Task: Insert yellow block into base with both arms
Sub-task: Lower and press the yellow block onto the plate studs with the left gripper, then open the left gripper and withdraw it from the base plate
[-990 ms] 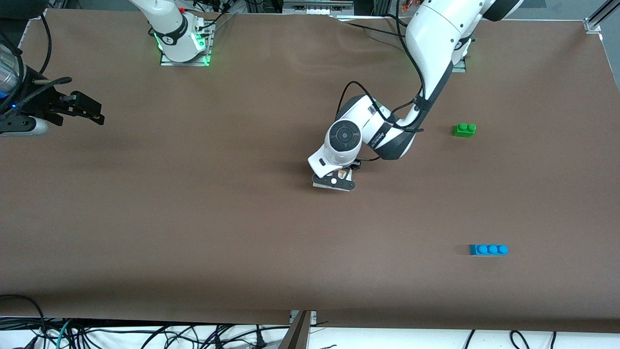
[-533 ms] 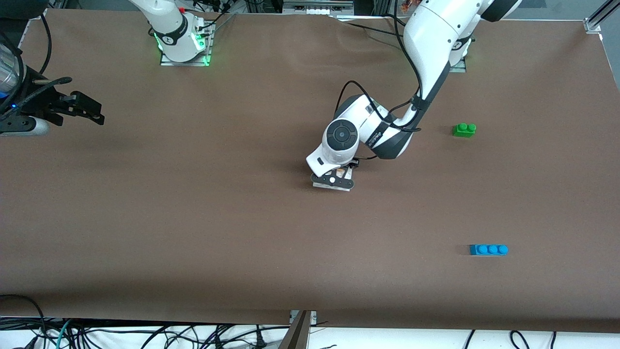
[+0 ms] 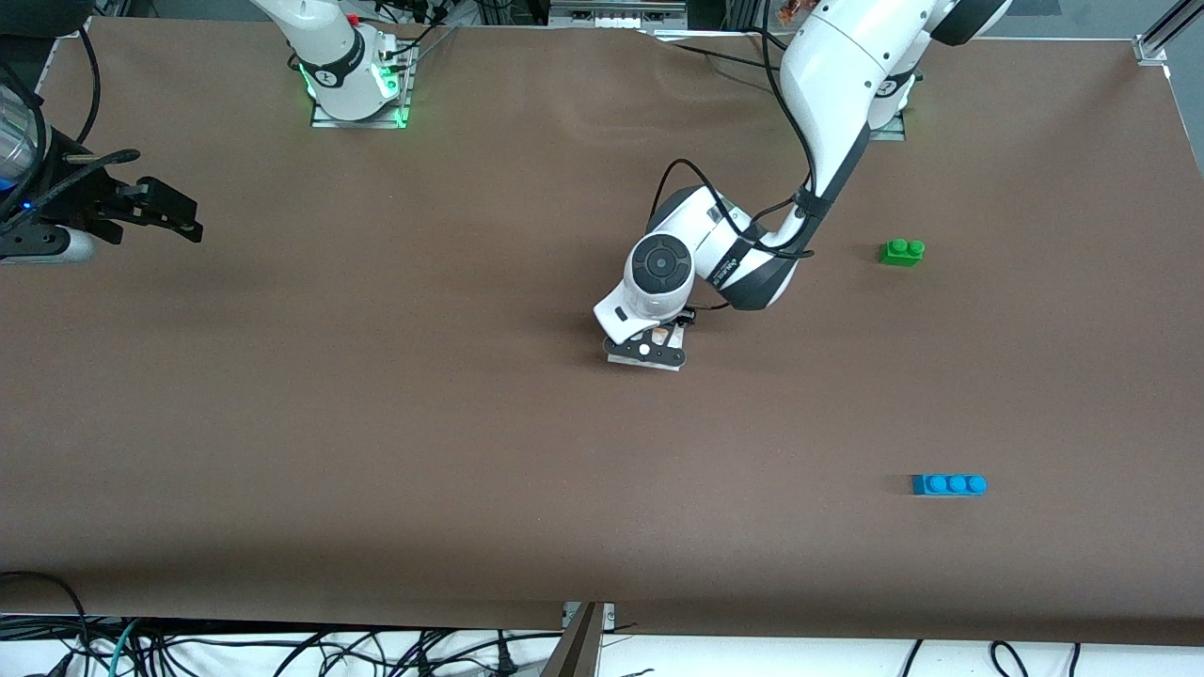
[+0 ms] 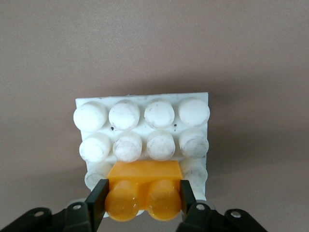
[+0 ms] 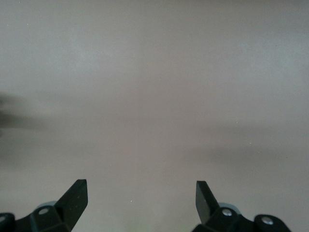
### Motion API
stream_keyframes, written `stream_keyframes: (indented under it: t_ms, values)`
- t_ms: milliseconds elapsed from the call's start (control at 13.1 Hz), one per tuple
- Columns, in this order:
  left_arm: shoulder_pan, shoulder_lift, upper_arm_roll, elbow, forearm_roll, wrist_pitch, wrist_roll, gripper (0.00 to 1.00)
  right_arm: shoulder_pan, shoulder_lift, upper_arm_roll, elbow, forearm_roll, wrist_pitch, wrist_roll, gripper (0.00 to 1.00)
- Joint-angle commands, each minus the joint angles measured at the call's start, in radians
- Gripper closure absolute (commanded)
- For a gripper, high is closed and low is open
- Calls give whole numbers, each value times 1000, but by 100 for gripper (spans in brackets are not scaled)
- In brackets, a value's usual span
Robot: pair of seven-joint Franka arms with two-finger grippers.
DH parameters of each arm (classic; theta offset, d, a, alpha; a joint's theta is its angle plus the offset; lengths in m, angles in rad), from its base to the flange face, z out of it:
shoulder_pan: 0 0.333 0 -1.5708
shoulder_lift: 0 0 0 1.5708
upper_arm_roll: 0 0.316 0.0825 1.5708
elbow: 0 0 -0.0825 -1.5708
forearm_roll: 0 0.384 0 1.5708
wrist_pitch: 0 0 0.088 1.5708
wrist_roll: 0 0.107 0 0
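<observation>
Brown table [image 3: 376, 423]: yellow block [image 4: 144, 181] between left gripper [image 4: 143, 203] fingers.

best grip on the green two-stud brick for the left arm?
Take the green brick from straight above, claw across its two long flat side walls, below the studs. It sits upright and alone on the brown table, studs up, so both side walls are free. The studs are round and would likely slip. The left claw is at the yellow block now.

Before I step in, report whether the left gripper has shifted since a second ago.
Yes, slightly. In the front view the left gripper has crept away from the green brick, toward the right arm's end, still over the base.
</observation>
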Motion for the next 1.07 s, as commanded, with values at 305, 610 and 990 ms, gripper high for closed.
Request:
stream_keyframes:
  t_ms: [305, 610, 990]
  values:
    - [-2, -17, 4, 24, 24, -18, -18, 0, -9, -7, 6, -5, 4, 4, -6, 1]
    - [47, -136, 12, 36, 23, -158, -6, 0, -9, -7, 6, -3, 4, 3, -6, 1]
    - [191, -279, 12, 38, 26, -280, 60, 0, -9, -7, 6, -3, 4, 3, -6, 1]
